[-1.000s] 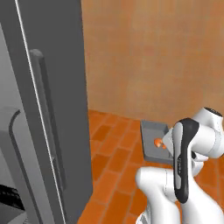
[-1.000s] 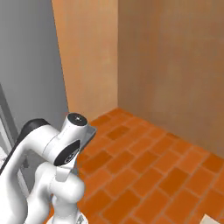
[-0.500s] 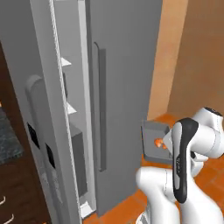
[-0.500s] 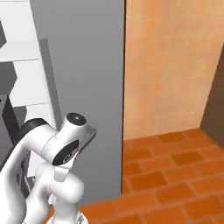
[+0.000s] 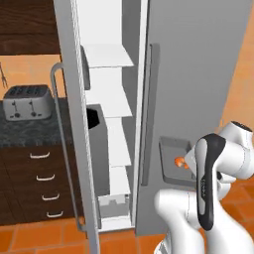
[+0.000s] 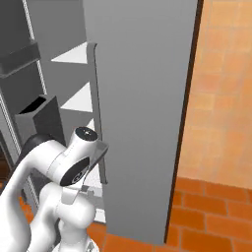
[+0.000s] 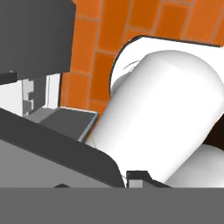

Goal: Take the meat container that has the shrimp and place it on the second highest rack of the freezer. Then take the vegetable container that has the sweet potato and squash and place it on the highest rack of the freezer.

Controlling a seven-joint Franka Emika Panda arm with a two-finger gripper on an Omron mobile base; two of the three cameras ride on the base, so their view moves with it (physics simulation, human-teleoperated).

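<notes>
Left base view, nearest first: the white arm (image 5: 208, 198) rises at the lower right, folded close to the body. Just behind its elbow a grey meat container (image 5: 173, 162) is carried in front of the closed fridge door, and the small orange shrimp (image 5: 180, 161) sits at the tray's right edge, half hidden by the arm. The end effector is hidden behind the arm here; in the hand view a dark fingertip (image 7: 140, 177) barely clears the bottom beside a dark grey tray edge (image 7: 65, 151). It is clenched, and the tray beside it looks to be what it grips.

Beyond the tray stands the grey fridge. The freezer (image 5: 111, 119) on its left is open, its door (image 5: 74, 124) swung out toward the camera with the long bar handle (image 5: 62, 149) on the outer face. Inside, white shelves are stacked: the highest rack (image 5: 106, 55) at the top, the second highest rack (image 5: 111, 96) just below it, more underneath. In the right base view the same shelves (image 6: 76, 54) show left of the closed fridge door (image 6: 142, 108).

Farther left in the left base view, a toaster (image 5: 27, 101) sits on a dark table (image 5: 30, 128) above dark drawers (image 5: 42, 183).
</notes>
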